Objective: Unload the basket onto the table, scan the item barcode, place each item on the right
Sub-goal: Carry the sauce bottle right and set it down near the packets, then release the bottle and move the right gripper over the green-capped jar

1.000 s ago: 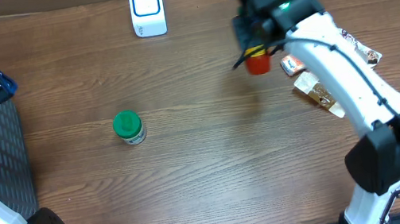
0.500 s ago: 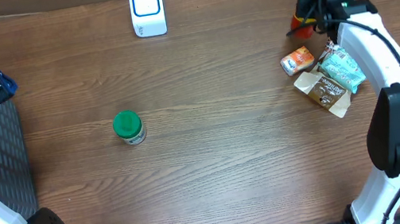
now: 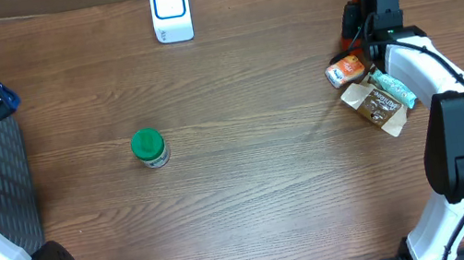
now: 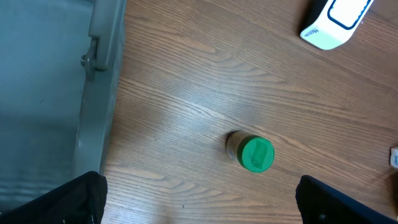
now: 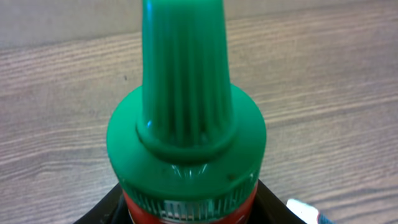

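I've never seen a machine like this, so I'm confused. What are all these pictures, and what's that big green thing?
It is a robot with two arms at a wooden table. One picture looks down from above. The other two come from small cameras on its wrists. On the table are a white box, probably the scanner, a jar with a green lid and some snack packets. A grey basket sits at the left. The left gripper is open and empty. The big green thing is the cap of a red bottle, seen close up, held by the right gripper.
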`<state>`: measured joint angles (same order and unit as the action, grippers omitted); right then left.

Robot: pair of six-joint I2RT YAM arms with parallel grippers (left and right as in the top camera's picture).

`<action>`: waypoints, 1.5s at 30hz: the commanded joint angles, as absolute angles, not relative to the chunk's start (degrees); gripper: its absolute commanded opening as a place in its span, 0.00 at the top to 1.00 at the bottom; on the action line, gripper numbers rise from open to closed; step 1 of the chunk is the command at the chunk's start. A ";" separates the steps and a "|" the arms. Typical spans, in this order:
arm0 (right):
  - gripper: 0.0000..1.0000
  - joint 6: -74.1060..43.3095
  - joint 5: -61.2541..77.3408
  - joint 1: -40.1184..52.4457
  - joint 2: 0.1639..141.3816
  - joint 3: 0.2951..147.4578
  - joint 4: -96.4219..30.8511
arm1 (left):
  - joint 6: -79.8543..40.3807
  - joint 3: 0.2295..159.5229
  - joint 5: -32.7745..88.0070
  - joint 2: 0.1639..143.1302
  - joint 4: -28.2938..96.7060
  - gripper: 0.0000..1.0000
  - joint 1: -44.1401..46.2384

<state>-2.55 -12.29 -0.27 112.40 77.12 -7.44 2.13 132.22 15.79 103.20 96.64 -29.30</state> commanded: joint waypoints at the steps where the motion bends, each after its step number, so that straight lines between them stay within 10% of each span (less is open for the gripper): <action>1: 0.76 -1.43 -13.50 -0.14 114.43 76.93 -4.49 | 3.22 131.98 15.90 103.50 96.64 0.01 -29.23; 6: 0.69 -1.45 -13.45 -0.12 116.44 76.93 -5.69 | 3.22 131.98 15.90 103.50 96.64 0.00 -29.23; 16: 0.00 -1.45 -10.39 -0.12 111.57 76.99 -10.81 | 3.22 131.98 15.90 103.50 96.64 0.01 -29.23; 25: 0.00 -2.11 -0.56 0.03 95.22 76.99 -27.94 | 3.22 131.98 15.90 103.50 96.64 0.00 -29.23; 35: 0.00 -2.35 42.85 1.65 90.02 76.93 -37.65 | 3.22 131.98 15.90 103.50 96.64 0.00 -29.23; 45: 0.00 -12.21 18.44 25.04 95.02 80.38 -34.06 | 3.22 131.98 15.90 103.50 96.64 0.01 -29.23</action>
